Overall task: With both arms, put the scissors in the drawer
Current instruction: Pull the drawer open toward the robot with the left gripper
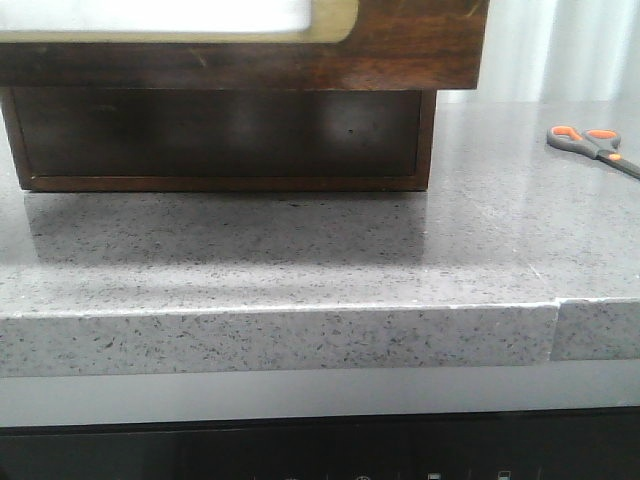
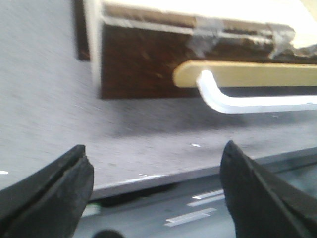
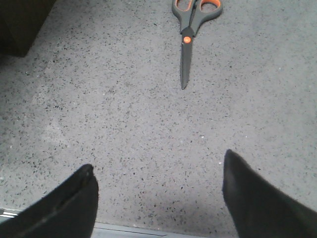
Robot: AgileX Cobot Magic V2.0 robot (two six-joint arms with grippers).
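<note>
The scissors (image 3: 190, 37) are lying flat on the worktop (image 1: 300, 250) at two o'clock from the drawer (image 1: 400, 45). Both end effectors (image 2: 153, 193) (image 3: 158, 193) are being held open; thin blades risk being missed.

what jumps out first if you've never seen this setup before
The scissors stand out first, their orange-lined loops bright against the grey speckled counter, lying closed at the far right in the front view. Next is the dark wooden cabinet at the back left, with the drawer and its white handle. Both end effectors, left and right, are open and empty.
</note>
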